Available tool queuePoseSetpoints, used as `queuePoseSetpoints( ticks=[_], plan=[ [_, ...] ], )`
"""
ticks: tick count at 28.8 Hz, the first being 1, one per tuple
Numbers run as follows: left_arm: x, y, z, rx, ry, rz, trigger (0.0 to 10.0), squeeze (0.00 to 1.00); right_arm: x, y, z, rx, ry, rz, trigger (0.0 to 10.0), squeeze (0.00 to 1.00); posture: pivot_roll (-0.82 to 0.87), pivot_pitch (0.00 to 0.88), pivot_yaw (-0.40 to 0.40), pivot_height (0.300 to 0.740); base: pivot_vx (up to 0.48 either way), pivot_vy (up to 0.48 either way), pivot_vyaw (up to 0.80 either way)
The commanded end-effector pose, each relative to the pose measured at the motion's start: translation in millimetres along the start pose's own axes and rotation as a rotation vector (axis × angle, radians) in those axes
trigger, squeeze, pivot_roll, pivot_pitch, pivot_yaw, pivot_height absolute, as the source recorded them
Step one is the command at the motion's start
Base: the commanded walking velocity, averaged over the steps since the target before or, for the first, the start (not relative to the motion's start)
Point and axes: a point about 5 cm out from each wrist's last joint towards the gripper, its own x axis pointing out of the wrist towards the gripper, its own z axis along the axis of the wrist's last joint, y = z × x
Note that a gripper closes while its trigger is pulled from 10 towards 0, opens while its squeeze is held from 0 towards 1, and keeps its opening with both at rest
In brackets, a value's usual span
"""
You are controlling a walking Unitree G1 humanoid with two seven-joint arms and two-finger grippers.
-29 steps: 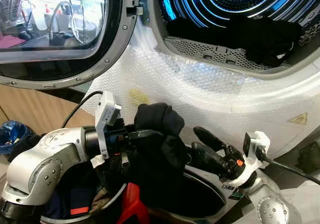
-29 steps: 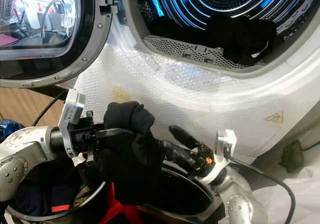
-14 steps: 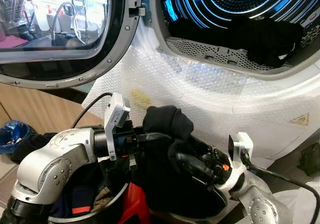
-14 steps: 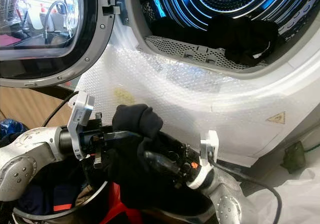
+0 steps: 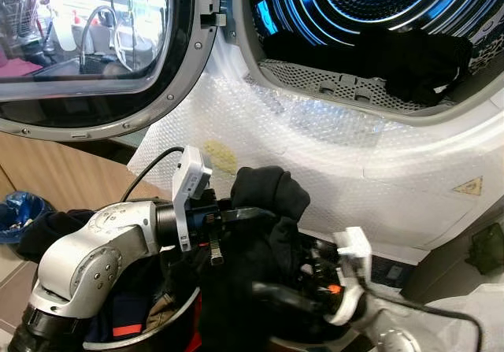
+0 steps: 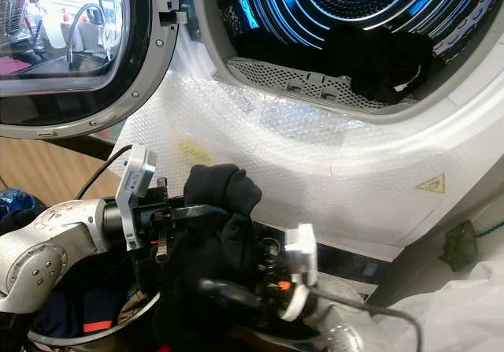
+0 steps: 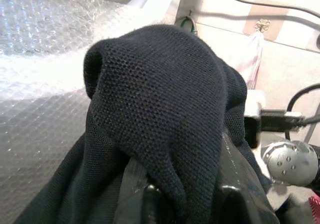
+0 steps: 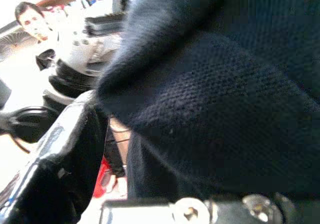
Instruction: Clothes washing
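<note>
Black knit caught between both my arms below the drum

Black knit, a dark garment (image 5: 264, 210), bunches up in front of me, just under the open mouth of the washer drum (image 5: 370, 21). My left gripper (image 5: 240, 210) reaches in from my left side and its fingers (image 7: 150, 204) are pinching a fold of this garment; through the left wrist camera the cloth humps up over them and hides their tips. My right gripper (image 5: 272, 297) comes in low from my right and lies against the lower part of the same cloth, one finger (image 8: 55, 174) beside the fabric and the knit pressed close to the wrist camera; I cannot tell whether these fingers are spread or pressed together.

The garment hangs above the laundry basket (image 5: 169, 320), which holds more dark clothes and something red. Bubble wrap (image 5: 354, 147) covers the white front of the machine behind the cloth. More dark clothes (image 5: 409, 57) lie inside the blue-lit drum near its lip. The round glass door (image 5: 87, 45) stands swung open on my left
</note>
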Motion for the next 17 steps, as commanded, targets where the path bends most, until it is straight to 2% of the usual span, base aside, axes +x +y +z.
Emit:
queuePoseSetpoints(
  ticks=[1, 5, 7, 10, 11, 14, 17],
  plan=[
    [5.7, -2.6, 10.5, 0.048, -0.028, -0.025, 0.0, 0.0, 3.3, -7.7, -2.4, -0.022, 0.014, -0.077, 10.0, 1.0, 0.0, 0.043, -0.035, 0.74, 0.0, 0.0, 0.0],
    [6.3, -2.8, 10.1, 0.045, -0.033, -0.022, 0.0, 0.0, 8.8, -15.6, -1.1, -0.041, -0.019, -0.17, 10.0, 1.0, 0.0, 0.043, -0.036, 0.74, 0.0, 0.0, 0.0],
    [7.8, -3.5, 9.5, 0.042, -0.037, -0.021, 0.0, 0.0, 16.2, -24.5, 3.1, -0.052, -0.088, -0.299, 10.0, 1.0, 0.0, 0.047, -0.037, 0.74, 0.0, 0.0, 0.0],
    [8.7, -3.1, 8.6, 0.043, -0.039, -0.019, 0.0, 0.0, 25.1, -20.5, -1.5, -0.029, -0.083, -0.287, 10.0, 1.0, 0.0, 0.052, -0.036, 0.74, 0.0, 0.0, 0.0],
    [9.6, -2.5, 7.5, 0.045, -0.037, -0.013, 0.0, 0.0, 32.7, -14.3, -5.0, -0.02, -0.083, -0.251, 10.0, 1.0, 0.0, 0.054, -0.035, 0.74, 0.0, 0.0, 0.0],
    [12.4, -1.7, 8.7, 0.044, -0.049, 0.001, 0.0, 0.0, 47.6, -14.4, -12.5, 0.006, -0.099, -0.303, 10.0, 1.0, 0.0, 0.057, -0.036, 0.74, 0.0, 0.0, 0.0],
    [13.2, -1.4, 9.2, 0.042, -0.055, 0.005, 0.0, 0.0, 53.1, -12.7, -15.4, 0.013, -0.101, -0.3, 10.0, 1.0, 0.0, 0.057, -0.035, 0.74, 0.0, 0.0, 0.0]
  ],
)
